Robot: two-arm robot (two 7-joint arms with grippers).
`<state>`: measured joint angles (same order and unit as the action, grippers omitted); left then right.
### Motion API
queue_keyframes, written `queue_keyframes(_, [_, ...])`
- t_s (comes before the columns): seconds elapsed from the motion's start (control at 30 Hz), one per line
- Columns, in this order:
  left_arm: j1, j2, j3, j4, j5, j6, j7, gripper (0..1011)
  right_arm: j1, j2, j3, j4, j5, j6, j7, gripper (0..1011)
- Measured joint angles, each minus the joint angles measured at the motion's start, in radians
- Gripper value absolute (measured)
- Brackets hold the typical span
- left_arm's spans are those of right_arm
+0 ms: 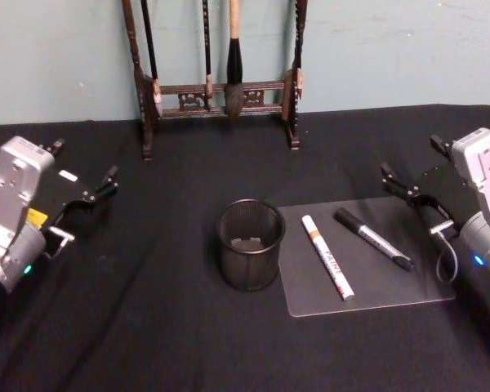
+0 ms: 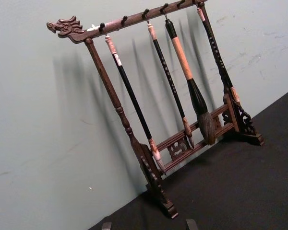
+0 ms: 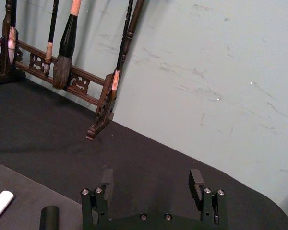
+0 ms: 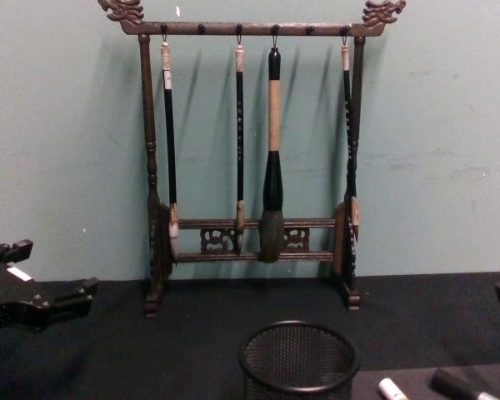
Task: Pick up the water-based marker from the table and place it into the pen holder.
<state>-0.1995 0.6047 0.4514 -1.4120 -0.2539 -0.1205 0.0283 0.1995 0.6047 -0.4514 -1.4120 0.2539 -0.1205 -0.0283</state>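
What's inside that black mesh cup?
Nothing I can see: from the head view the pen holder looks bare inside, no pens. Its near wall covers the front strip of its floor. The white marker and the black marker lie outside, on the clear mat.

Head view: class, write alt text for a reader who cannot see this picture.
A black mesh pen holder stands mid-way across the black table, with a white marker and a black marker lying on a clear mat to its right. The left hand and right hand hover open at either side; a brush rack stands behind.
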Motion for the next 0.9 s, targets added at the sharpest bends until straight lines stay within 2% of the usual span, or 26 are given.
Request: queue_keyframes(0.9, [0.000, 0.000, 0.000, 0.000, 0.000, 0.000, 0.000, 1001, 0.000, 0.000, 0.000, 0.000, 0.000, 0.000, 0.000, 1002])
